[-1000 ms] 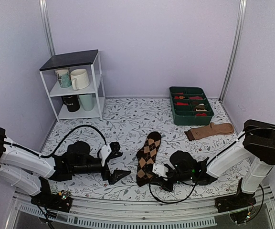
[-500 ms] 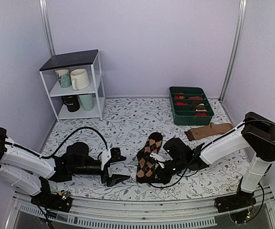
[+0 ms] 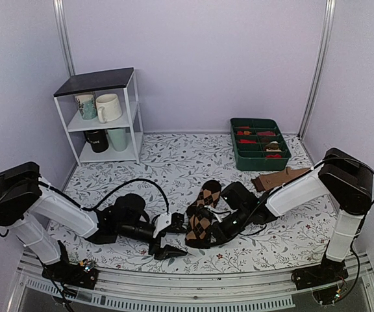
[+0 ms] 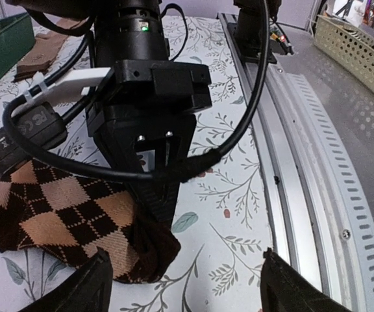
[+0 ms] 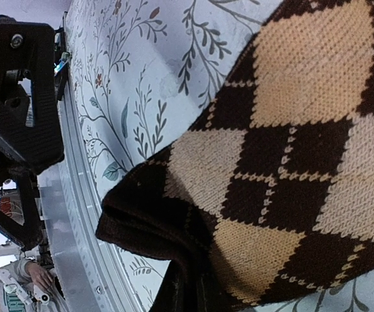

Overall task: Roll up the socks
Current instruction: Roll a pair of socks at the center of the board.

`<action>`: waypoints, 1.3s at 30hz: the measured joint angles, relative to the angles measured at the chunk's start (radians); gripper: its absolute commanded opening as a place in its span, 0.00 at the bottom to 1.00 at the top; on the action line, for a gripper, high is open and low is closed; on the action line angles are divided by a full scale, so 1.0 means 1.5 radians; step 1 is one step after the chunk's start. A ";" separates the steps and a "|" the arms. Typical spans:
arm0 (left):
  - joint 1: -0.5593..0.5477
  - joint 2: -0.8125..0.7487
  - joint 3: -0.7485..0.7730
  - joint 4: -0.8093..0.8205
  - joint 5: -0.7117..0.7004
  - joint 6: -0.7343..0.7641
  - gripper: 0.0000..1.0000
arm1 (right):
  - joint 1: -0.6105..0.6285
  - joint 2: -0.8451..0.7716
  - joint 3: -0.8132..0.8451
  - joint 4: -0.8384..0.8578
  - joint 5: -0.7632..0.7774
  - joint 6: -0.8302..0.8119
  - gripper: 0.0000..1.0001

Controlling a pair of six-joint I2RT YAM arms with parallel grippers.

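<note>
Two grippers at the socks' near end, first fold starting

Right gripper (image 3: 204,229) is clamped tight on the near end of the socks (image 3: 204,203), with the dark edge bunched between its fingertips. It probably has both layers, but the wrist view is too close to be sure. The rest of the argyle length lies flat on the table (image 3: 174,162), running away beyond the fingers. Left gripper (image 3: 171,238) is spread wide with nothing in it, and the sock end sits just ahead of the gap between its fingers.

To do this well: hold the pinch firm, lift little, and turn the end over onto the flat part so the roll starts tight and straight. Left should come in to pin the fold, not drag the fabric.

Both arms reach low and forward, wrists near the table, forearms angled toward each other.
</note>
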 measured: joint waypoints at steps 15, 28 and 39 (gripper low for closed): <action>0.000 0.098 0.094 -0.078 0.014 0.006 0.65 | -0.005 0.009 0.005 0.001 -0.017 0.030 0.00; 0.000 0.124 0.106 -0.092 -0.009 -0.012 0.37 | -0.005 0.018 0.013 0.000 -0.028 0.031 0.00; -0.001 0.124 0.109 -0.095 -0.019 -0.020 0.20 | -0.005 0.018 0.013 0.000 -0.028 0.032 0.00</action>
